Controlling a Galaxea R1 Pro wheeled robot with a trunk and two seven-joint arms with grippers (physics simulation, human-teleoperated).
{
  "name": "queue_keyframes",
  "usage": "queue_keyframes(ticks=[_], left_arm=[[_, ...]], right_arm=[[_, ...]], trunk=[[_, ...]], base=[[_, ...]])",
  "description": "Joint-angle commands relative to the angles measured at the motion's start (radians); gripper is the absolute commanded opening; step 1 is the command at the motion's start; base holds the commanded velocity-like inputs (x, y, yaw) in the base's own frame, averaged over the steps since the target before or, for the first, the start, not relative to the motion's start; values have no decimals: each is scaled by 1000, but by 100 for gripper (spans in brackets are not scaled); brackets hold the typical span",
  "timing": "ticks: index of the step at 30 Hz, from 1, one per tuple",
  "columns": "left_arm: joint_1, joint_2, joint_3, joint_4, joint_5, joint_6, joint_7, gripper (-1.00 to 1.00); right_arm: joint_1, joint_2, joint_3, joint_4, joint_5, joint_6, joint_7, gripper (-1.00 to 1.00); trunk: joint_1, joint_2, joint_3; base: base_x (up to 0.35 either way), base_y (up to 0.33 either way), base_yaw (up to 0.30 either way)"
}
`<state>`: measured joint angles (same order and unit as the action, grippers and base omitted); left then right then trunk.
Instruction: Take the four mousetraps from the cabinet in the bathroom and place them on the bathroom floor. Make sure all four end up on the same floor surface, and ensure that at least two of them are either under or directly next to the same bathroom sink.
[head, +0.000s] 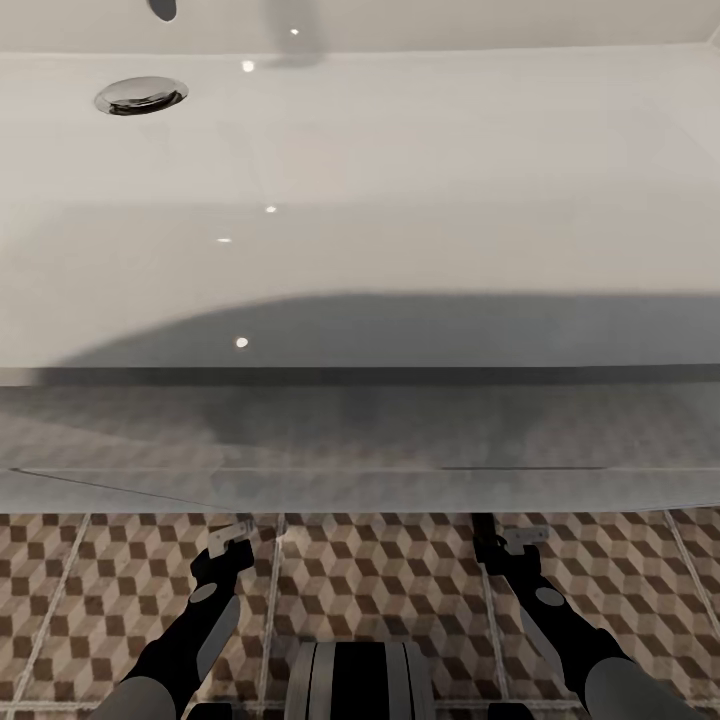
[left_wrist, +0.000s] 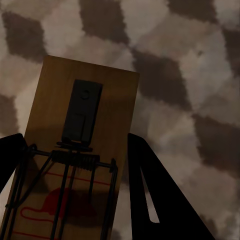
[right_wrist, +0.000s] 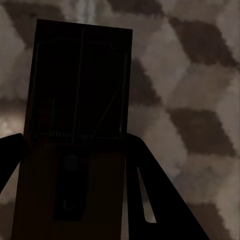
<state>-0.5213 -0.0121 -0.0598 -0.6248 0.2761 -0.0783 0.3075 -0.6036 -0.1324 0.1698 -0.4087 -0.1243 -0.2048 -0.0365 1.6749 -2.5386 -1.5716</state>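
Observation:
The wide white sink (head: 400, 180) with its round chrome drain (head: 140, 96) spans the head view above the cube-patterned bathroom floor (head: 380, 580). Both arms reach down at the foot of the sink unit. My left gripper (head: 232, 535) (left_wrist: 75, 185) is shut on a tan mousetrap (left_wrist: 85, 130) with dark wire and a red mark, held just over the floor tiles (left_wrist: 190, 75). My right gripper (head: 515, 540) (right_wrist: 75, 190) is shut on a second mousetrap (right_wrist: 80, 90), which is dark in shadow above the tiles (right_wrist: 200, 75). The cabinet is out of view.
The sink's pale drawer unit front (head: 360, 450) stands directly ahead of both grippers, in shadow under the basin's edge. My base (head: 355, 680) sits on the tiles between the arms. Patterned floor extends to either side.

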Motion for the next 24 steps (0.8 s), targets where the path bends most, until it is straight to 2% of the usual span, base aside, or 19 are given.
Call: queue_keyframes(ticks=[1, 24], left_arm=[[-1, 1, -6, 0, 8, -5, 4, -100], [0, 0, -6, 0, 8, -6, 4, -100]], right_arm=[[0, -1, 8, 1, -14, -4, 0, -100], [-1, -1, 7, 1, -17, -4, 0, -100]], trunk=[[0, 0, 0], [0, 0, 0]], base=[[0, 0, 0], [0, 0, 0]])
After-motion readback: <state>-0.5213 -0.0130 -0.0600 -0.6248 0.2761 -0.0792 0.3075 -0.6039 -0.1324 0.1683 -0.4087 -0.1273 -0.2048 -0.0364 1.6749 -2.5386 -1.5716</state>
